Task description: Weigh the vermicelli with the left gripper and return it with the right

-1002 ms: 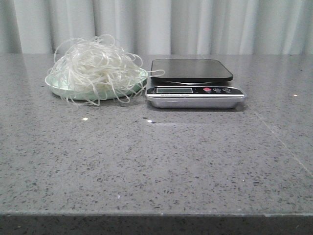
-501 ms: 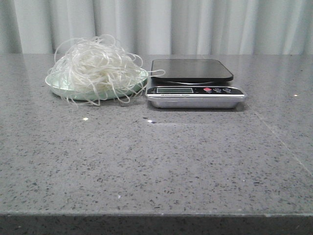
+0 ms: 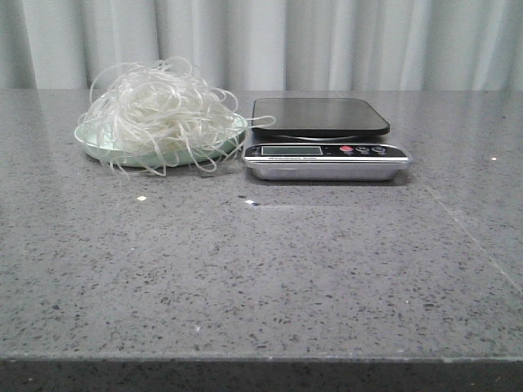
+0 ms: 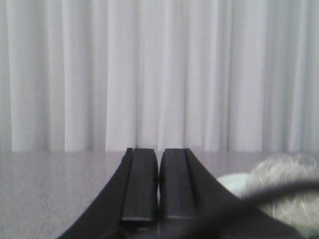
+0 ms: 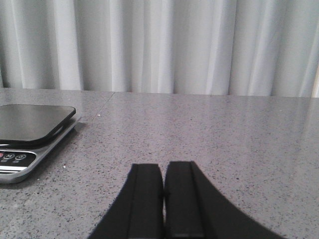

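Front view: one vermicelli [image 3: 159,110] bundle, one plate [image 3: 94,143], one scale [image 3: 325,137]; left claw [image 4: 158,185], right claw [image 5: 164,199] closed, empty.

My left gripper [image 4: 158,186]: two flat matte-black fingers [image 4: 139,184], squared tips, outer edges flaring wide toward base. Dark blurred cable [image 4: 259,196] arcs across near base. My right gripper [image 5: 164,199]: same matte-black pair, rectangular pads [image 5: 184,199], sloping black flanks. No visible markings or screws on either.
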